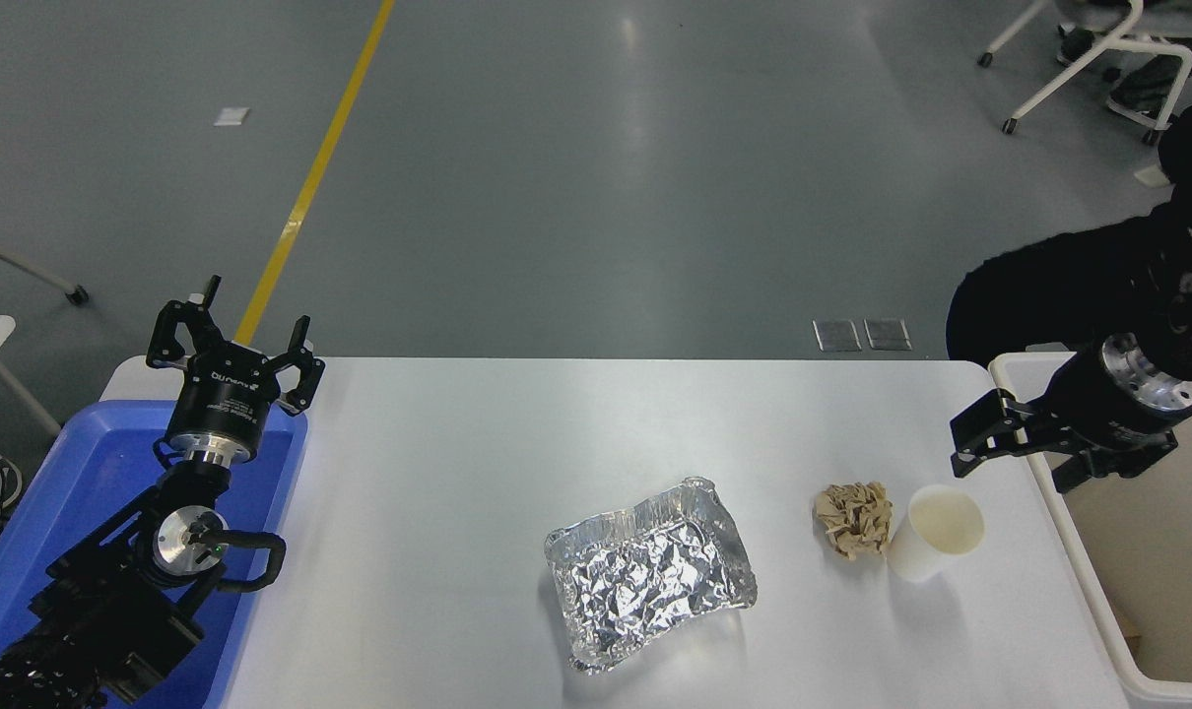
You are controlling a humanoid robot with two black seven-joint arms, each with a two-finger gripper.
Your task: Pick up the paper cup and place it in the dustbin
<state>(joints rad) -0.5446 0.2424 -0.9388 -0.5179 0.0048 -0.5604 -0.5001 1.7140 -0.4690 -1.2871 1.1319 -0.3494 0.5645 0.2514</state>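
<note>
Dustbin (1069, 532) cut off by right and bottom edges.

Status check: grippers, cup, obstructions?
Right gripper open, above cup. Left gripper open, parked. Cup upright, untouched. Paper ball beside it.

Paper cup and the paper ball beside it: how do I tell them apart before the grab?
The paper cup is smooth and white with an open round mouth; the crumpled paper ball is tan, creased and closed. The cup lies nearer the dustbin, the ball toward the foil tray. Both are similar in size and rest on the white table.
</note>
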